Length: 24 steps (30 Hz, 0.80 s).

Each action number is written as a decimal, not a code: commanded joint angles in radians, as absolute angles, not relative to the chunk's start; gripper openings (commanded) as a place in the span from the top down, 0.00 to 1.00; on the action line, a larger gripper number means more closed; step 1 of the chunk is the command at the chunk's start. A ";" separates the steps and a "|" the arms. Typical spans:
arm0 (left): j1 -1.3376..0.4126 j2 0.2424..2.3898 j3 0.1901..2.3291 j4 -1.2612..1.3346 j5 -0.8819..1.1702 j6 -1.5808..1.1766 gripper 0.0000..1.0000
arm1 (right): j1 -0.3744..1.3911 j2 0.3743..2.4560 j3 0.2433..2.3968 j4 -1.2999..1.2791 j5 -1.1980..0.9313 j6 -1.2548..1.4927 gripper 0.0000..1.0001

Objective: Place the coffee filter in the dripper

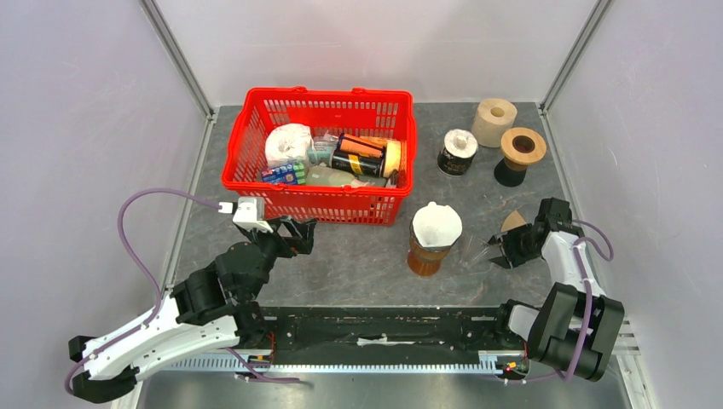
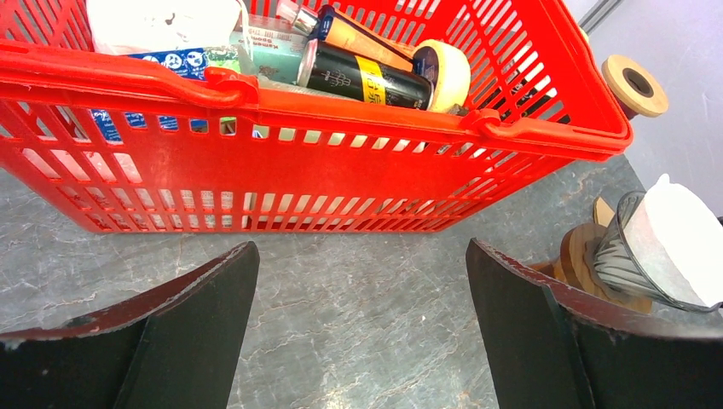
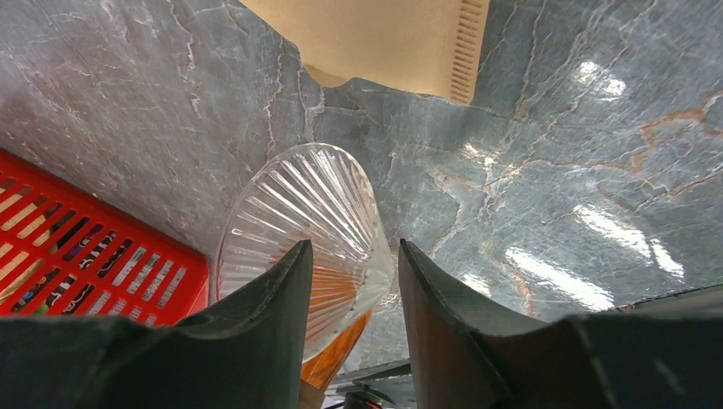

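Red basket (image 1: pixel 324 206) is recorded at the table's 11 o'clock. Left gripper (image 2: pixel 360 247) is held wide open before it. Right gripper (image 3: pixel 354 251) is set astride the clear dripper (image 3: pixel 298 204) rim, but a clamp cannot be confirmed. Brown coffee filter (image 3: pixel 384 43) is laid flat at the table's 3 o'clock.

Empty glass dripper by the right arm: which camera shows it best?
The right wrist view: the glass dripper fills the middle of the frame, ribs sharp, sitting between the fingers of the right pincer. The top view gives only a faint clear outline beside that pincer. The left wrist view does not show it.
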State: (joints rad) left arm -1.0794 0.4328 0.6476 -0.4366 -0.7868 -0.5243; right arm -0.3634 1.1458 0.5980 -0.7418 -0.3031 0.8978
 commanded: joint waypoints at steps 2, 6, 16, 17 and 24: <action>-1.080 0.427 0.640 -0.417 -0.833 -0.562 0.03 | -0.357 1.129 0.573 -0.709 -0.327 0.921 0.55; -1.080 0.427 0.641 -0.418 -0.833 -0.562 0.03 | -0.357 1.124 0.561 -0.695 -0.347 0.930 0.66; -1.080 0.426 0.640 -0.419 -0.837 -0.564 0.03 | -0.357 0.992 0.645 -0.696 -0.401 0.907 1.00; -1.080 0.426 0.640 -0.420 -0.838 -0.563 0.03 | -0.357 0.974 0.669 -0.709 -0.393 0.892 1.00; -1.080 0.432 0.636 -0.412 -0.833 -0.560 0.03 | -0.339 0.880 0.907 -0.687 -0.280 0.764 1.00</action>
State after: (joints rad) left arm -1.0794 0.4316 0.6476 -0.4393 -0.8062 -0.5255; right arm -0.3485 0.9325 0.7673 -0.7479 -0.3332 0.8413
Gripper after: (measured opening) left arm 0.972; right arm 0.029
